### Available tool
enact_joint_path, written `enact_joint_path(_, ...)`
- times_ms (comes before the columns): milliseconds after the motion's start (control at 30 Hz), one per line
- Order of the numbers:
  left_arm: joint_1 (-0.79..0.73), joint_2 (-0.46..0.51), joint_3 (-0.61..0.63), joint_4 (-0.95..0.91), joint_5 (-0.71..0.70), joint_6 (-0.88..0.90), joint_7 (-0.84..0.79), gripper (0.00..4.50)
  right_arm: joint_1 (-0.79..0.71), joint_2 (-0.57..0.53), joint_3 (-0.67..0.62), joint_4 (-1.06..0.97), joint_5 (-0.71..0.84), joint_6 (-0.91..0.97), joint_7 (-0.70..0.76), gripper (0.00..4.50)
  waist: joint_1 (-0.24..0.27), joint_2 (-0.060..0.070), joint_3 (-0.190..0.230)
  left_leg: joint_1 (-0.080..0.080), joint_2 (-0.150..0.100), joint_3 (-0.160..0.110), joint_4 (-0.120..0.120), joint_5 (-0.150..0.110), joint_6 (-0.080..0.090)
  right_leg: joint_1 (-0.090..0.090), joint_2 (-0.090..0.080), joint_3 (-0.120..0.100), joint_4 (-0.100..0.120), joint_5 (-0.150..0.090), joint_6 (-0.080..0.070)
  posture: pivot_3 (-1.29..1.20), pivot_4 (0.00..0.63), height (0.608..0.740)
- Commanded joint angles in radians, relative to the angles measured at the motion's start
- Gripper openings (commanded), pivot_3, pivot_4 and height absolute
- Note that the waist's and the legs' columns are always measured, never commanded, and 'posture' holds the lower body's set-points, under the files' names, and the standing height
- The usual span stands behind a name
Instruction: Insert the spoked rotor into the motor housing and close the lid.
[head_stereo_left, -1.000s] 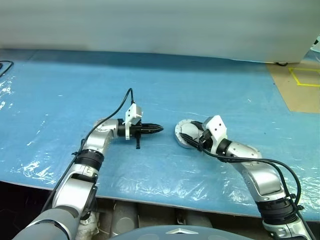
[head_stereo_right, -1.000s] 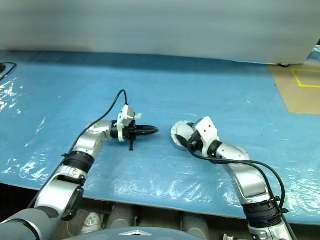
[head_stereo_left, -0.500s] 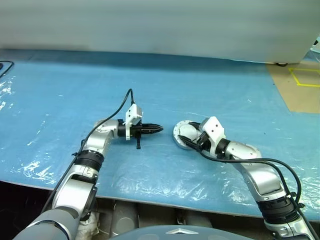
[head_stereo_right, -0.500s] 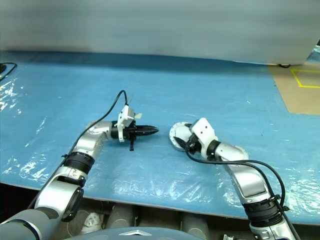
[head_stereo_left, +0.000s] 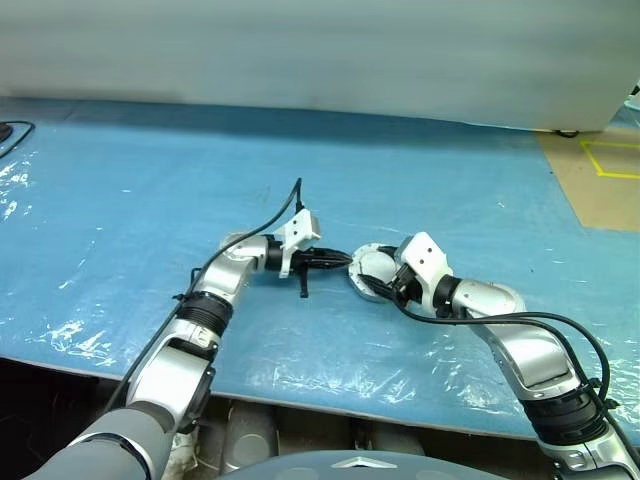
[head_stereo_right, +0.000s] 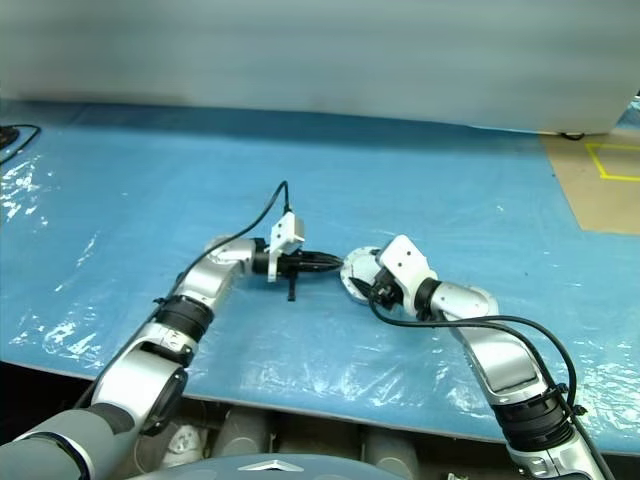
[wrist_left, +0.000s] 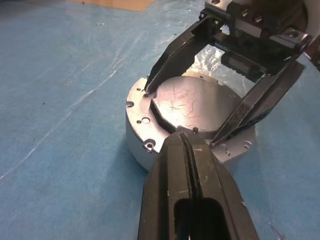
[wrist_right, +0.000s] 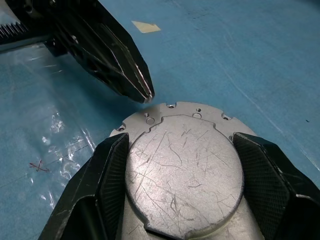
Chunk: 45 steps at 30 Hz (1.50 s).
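Lid (wrist_right: 182, 167) plain-face-up atop motor housing (wrist_left: 142, 135), right hand (wrist_left: 200, 112) gripping lid's sides, closed, empty left hand (wrist_right: 142, 92) at rim.

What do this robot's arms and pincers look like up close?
Both arms are silver-grey segmented tubes with black joint bands. Each wrist carries a small white block, with black cables looping along it. The left gripper and right gripper have black, tapering jaws, the right one's inner faces finely textured.

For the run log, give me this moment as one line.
lid: plain silver face up, on housing | right gripper: fingers either side of lid | left gripper: shut, tip at housing rim | blue table
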Motion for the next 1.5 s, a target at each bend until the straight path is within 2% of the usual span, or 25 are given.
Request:
enact_joint_path(33,-0.018,-0.001,-0.041,0.047,0.067,-0.040,0.034,0.00,0.038,-0.002,0.016,0.026,-0.004,0.060,0.001,2.96,0.001,0.000,0.000,0.000,0.000,0.000,0.000,0.000,0.000,0.000,0.000,0.000,0.000,0.000,0.000,0.00,0.150,0.740)
enact_joint_path(233,-0.009,0.012,-0.079,0.075,0.107,-0.058,0.028,0.00,0.043,0.014,-0.021,0.014,0.025,0.069,-0.008,2.96,0.004,-0.001,-0.005,0.003,0.000,0.000,0.000,0.000,0.000,0.003,-0.001,0.000,-0.002,-0.002,-0.003,0.00,0.150,0.740)
enact_joint_path(367,-0.006,-0.001,-0.087,0.063,0.107,-0.056,0.027,0.00,0.037,0.036,-0.043,-0.005,0.060,0.062,-0.001,4.31,0.004,-0.002,-0.006,0.003,0.000,0.000,-0.001,0.000,0.000,0.004,-0.001,0.000,-0.002,-0.002,-0.003,0.00,0.150,0.740)
enact_joint_path(400,-0.006,-0.003,-0.089,0.060,0.106,-0.055,0.026,0.00,0.032,0.042,-0.049,-0.004,0.062,0.061,-0.007,4.48,0.004,-0.002,-0.007,0.003,0.000,0.000,-0.002,0.000,0.000,0.004,-0.001,0.000,-0.003,-0.002,-0.003,0.00,0.150,0.740)
enact_joint_path(700,-0.013,-0.014,-0.084,0.064,0.103,-0.062,0.026,0.00,0.026,0.084,-0.145,-0.055,0.181,0.033,0.028,4.48,0.002,-0.002,-0.007,0.001,0.001,0.000,-0.002,0.000,0.000,0.003,-0.001,0.000,-0.008,-0.002,-0.003,0.00,0.150,0.740)
enact_joint_path(800,-0.017,-0.014,-0.081,0.067,0.102,-0.066,0.025,0.00,0.018,0.106,-0.198,-0.052,0.220,0.043,0.001,4.48,0.003,-0.002,-0.007,0.001,0.000,0.000,-0.005,0.000,0.000,0.003,-0.001,0.000,-0.009,-0.001,-0.002,0.00,0.150,0.740)
enact_joint_path(967,-0.014,-0.014,-0.081,0.069,0.102,-0.071,0.023,0.00,0.002,0.109,-0.252,-0.001,0.180,0.044,-0.090,4.48,0.003,-0.002,-0.007,0.001,0.000,0.000,-0.006,0.000,0.000,0.003,-0.001,-0.001,-0.010,0.000,0.001,0.00,0.150,0.740)
enact_joint_path(1233,-0.013,-0.013,-0.082,0.068,0.102,-0.079,0.017,0.00,0.029,0.140,-0.403,-0.014,0.422,0.425,-0.150,4.48,0.003,-0.002,-0.007,0.002,-0.002,0.000,-0.007,0.000,0.000,0.003,-0.001,-0.001,-0.012,0.000,0.001,0.00,0.150,0.740)
enact_joint_path(1500,-0.018,-0.014,-0.083,0.075,0.104,-0.087,0.015,0.00,0.006,0.280,-0.591,-0.021,0.775,0.700,-0.243,4.48,0.004,-0.001,-0.007,0.001,-0.001,0.000,-0.008,0.000,0.000,0.003,-0.001,-0.001,-0.012,-0.002,-0.003,0.00,0.150,0.740)
